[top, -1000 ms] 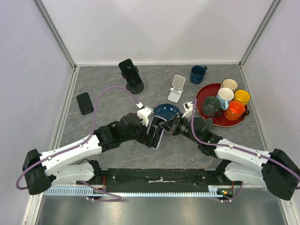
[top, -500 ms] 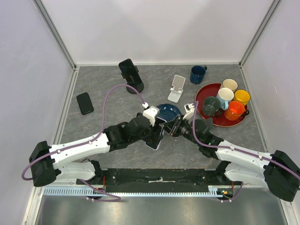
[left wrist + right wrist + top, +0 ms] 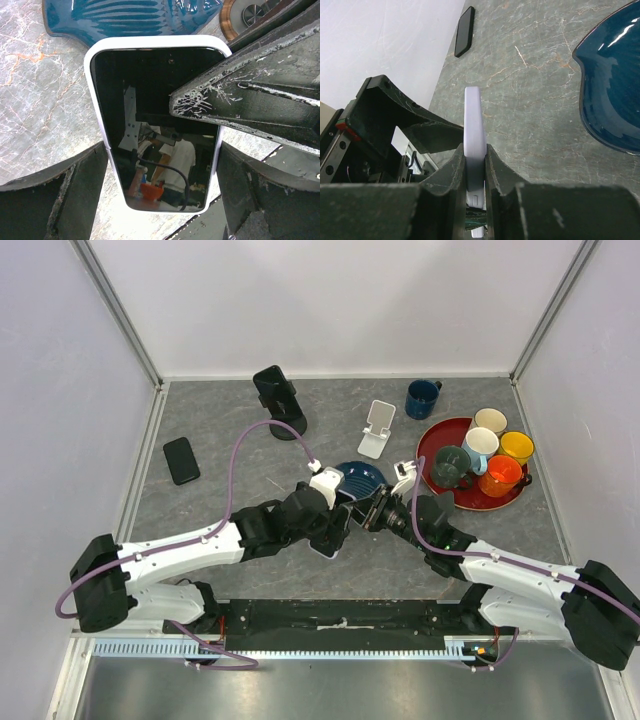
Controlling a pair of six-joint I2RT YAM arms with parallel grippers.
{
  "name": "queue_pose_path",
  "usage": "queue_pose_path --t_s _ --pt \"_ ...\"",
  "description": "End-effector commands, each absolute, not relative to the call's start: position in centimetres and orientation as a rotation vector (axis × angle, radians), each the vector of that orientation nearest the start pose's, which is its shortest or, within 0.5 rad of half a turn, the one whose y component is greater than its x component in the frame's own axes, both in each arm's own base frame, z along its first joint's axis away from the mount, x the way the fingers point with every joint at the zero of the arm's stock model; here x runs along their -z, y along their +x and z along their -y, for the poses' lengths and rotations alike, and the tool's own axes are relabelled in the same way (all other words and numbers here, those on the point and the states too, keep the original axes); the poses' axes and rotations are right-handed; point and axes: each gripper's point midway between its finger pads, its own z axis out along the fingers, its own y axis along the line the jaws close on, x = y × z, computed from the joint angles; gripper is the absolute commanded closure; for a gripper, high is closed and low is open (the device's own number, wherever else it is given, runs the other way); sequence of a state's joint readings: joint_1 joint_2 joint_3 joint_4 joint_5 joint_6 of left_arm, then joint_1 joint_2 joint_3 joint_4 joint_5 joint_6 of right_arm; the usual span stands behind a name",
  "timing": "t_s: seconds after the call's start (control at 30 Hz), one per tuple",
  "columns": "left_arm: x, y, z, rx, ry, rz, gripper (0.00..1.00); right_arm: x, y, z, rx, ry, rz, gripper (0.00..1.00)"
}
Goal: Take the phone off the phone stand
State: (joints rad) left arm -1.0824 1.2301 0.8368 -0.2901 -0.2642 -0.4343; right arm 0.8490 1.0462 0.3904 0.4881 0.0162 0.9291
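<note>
Centrally, just ahead of the arm bases, the white-cased phone [image 3: 145,100] is held off the grey marbled tabletop [image 3: 220,405], on no stand. The right gripper [image 3: 474,155] is clamped on it, one finger against each flat face, so from the right wrist only the case's thin edge shows between the pads. The left gripper [image 3: 162,155] faces the dark screen with its jaws spread wide, a finger close beside each long edge of the case; whether either one touches cannot be told. One scuffed right finger [image 3: 250,95] lies across the screen's upper right and hides that corner from the left wrist camera. Just behind the phone lies a dark blue fish-shaped dish [image 3: 358,476], and behind that the white phone stand [image 3: 377,428] stands apart from the phone. At the back left a black stand [image 3: 290,427] carries a black phone [image 3: 273,388], and a second black handset [image 3: 181,460] lies flat near the left wall. A navy mug [image 3: 422,398] sits at the back right, near a round red tray [image 3: 440,435] holding a cream mug [image 3: 490,420], a yellow mug [image 3: 517,446], an orange mug [image 3: 500,476], a pale blue mug [image 3: 481,450] and a dark grey mug [image 3: 450,467].
</note>
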Motion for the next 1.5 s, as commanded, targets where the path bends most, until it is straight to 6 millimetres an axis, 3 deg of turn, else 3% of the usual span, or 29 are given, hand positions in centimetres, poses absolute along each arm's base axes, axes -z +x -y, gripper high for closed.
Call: queue_pose_path --t_s 0.0,0.23,0.33,0.4,0.47,0.5,0.53,0.6,0.7,0.83,0.97,1.07,1.1,1.17,1.2,1.27,1.3,1.43,1.47 --pt "-15.7 19.7 30.6 0.581 0.501 -2.156 0.11 -22.0 21.4 -29.8 -1.387 0.092 -1.754 1.00" --pt "-15.9 19.4 30.6 0.604 0.498 -2.158 0.27 -21.8 21.4 -29.6 -1.381 0.090 -1.754 1.00" --pt "-15.8 19.3 30.6 0.606 0.507 -2.161 0.41 -21.7 21.3 -29.7 -1.375 0.084 -1.758 1.00" --pt "-15.8 19.2 30.5 0.607 0.507 -2.163 0.62 -21.3 21.4 -29.7 -1.365 0.083 -1.770 1.00" --pt "-15.7 19.2 30.3 0.597 0.507 -2.168 0.78 -21.2 21.4 -29.6 -1.358 0.079 -1.776 0.85" --pt "-15.7 19.1 30.2 0.594 0.505 -2.168 0.81 -20.9 21.3 -29.5 -1.351 0.077 -1.785 0.75" --pt "-15.5 19.2 29.8 0.574 0.501 -2.173 0.85 -21.0 21.4 -29.1 -1.328 0.076 -1.780 0.43" --pt "-15.3 19.2 29.4 0.555 0.494 -2.180 0.88 -20.8 21.7 -28.6 -1.277 0.075 -1.792 0.21" --pt "-15.1 19.5 28.2 0.496 0.461 -2.193 0.96 -21.0 22.3 -27.2 -1.153 0.058 -1.797 0.12" --pt "-14.4 20.2 26.0 0.426 0.398 -2.216 0.98 -22.0 23.2 -24.2 -0.969 0.082 -1.772 0.02" --pt "-13.2 21.7 22.5 0.367 0.273 -2.291 0.98 -21.9 24.2 -20.1 -0.749 0.133 -1.728 0.02" --pt "-12.8 23.0 20.2 0.340 0.197 -2.318 0.98 -22.6 23.9 -18.3 -0.715 0.148 -1.655 0.02" --pt "-12.6 23.2 19.4 0.330 0.181 -2.338 0.98 -23.6 23.8 -17.3 -0.715 0.180 -1.601 0.02" --pt "-12.7 24.9 16.8 0.288 0.088 -2.348 0.98 -23.7 23.5 -16.2 -0.703 0.194 -1.554 0.02" --pt "-12.6 25.2 16.1 0.296 0.070 -2.366 0.98 -24.9 23.2 -15.1 -0.694 0.194 -1.492 0.02" --pt "-12.7 26.8 13.6 0.232 0.002 -2.361 0.98 -25.0 22.7 -14.1 -0.684 0.190 -1.428 0.02" --pt "-12.6 27.2 12.8 0.201 -0.015 -2.371 0.98 -26.2 22.1 -13.1 -0.682 0.181 -1.361 0.02" --pt "-13.3 30.4 8.9 0.086 -0.116 -2.379 0.98 -26.2 21.1 -10.8 -0.628 0.174 -1.277 0.02" --pt "-12.6 31.1 8.4 0.067 -0.129 -2.404 0.98 -26.2 21.0 -10.5 -0.614 0.169 -1.271 0.02"
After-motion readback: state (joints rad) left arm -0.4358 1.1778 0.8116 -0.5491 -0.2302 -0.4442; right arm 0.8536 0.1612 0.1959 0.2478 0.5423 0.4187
